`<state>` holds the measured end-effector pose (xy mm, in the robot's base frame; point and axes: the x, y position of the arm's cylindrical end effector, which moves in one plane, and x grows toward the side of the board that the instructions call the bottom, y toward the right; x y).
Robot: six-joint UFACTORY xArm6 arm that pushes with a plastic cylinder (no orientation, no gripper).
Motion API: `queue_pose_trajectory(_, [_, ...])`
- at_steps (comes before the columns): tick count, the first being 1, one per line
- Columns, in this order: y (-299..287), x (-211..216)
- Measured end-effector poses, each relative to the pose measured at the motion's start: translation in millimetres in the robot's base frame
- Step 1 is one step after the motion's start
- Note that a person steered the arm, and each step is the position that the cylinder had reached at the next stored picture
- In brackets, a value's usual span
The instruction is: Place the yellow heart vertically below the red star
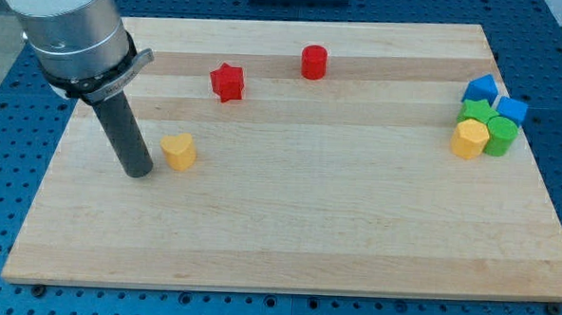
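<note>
Wooden board (287, 234) carries yellow heart (179, 151), red star (226, 81), red cylinder (313, 61).

One camera looks down at a slant from the view's bottom across the whole table (287, 243), fairly near.

The yellow heart (179, 151) is lying flat on the bench (287, 243) toward the view's left, resting on its broad face. The red star (226, 81) is sitting flat above it and a little to the view's right, well apart, near the bench's top edge.
</note>
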<state>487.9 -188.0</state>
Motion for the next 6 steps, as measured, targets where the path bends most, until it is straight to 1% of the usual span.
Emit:
queue_pose_trajectory(2, [0,0])
queue_pose_trajectory(3, [0,-15])
queue_pose_trajectory(6, [72,-19])
